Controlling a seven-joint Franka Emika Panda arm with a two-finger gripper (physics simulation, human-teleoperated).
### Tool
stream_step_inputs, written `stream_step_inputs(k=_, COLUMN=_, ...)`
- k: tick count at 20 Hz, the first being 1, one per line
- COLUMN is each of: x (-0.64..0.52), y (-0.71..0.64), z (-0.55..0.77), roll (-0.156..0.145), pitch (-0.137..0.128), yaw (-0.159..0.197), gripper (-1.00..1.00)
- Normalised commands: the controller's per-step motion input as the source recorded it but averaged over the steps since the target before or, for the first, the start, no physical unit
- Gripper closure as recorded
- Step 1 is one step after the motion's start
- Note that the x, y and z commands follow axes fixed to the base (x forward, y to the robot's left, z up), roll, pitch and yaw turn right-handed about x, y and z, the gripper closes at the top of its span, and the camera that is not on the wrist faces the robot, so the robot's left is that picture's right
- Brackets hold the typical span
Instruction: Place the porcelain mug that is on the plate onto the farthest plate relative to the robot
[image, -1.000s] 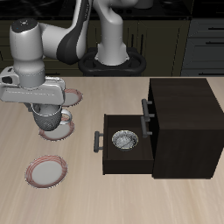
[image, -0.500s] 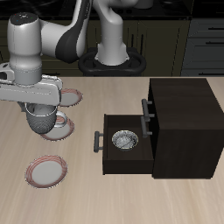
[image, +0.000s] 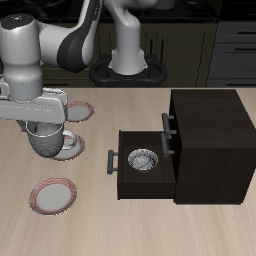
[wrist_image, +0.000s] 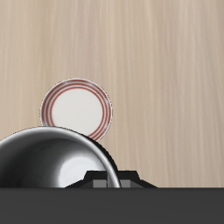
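Observation:
My gripper (image: 46, 128) is shut on the porcelain mug (image: 44, 143), a glossy pale grey mug, and holds it well above the table. The middle pink-rimmed plate (image: 69, 148) lies beside and partly behind the mug, with nothing on it. The farthest plate (image: 53, 195), pink-rimmed with a pale centre, lies near the table's front edge, in front of the mug. In the wrist view the mug (wrist_image: 48, 162) fills the foreground and the farthest plate (wrist_image: 77, 108) lies beyond it on the wood. Dark gripper parts hide the mug's near side there.
A third pink-rimmed plate (image: 80, 110) lies farther back, near the robot's base. A dark cabinet (image: 210, 135) stands on the table with its drawer (image: 140, 172) pulled open. A small patterned grey bowl (image: 142, 159) sits in the drawer.
My gripper has lifted the mug off the middle pink-rimmed plate and carried it a little away from the cabinet. The plate now shows bare beside it.

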Motion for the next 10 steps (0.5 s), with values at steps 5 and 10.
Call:
stream_step_inputs(k=5, x=0.25, y=0.00, z=0.19, roll=0.030, pitch=-0.021, yaw=0.008, gripper=1.00)
stream_step_inputs(k=10, x=0.23, y=-0.03, z=0.11, roll=-0.003, pitch=-0.006, yaw=-0.010, gripper=1.00)
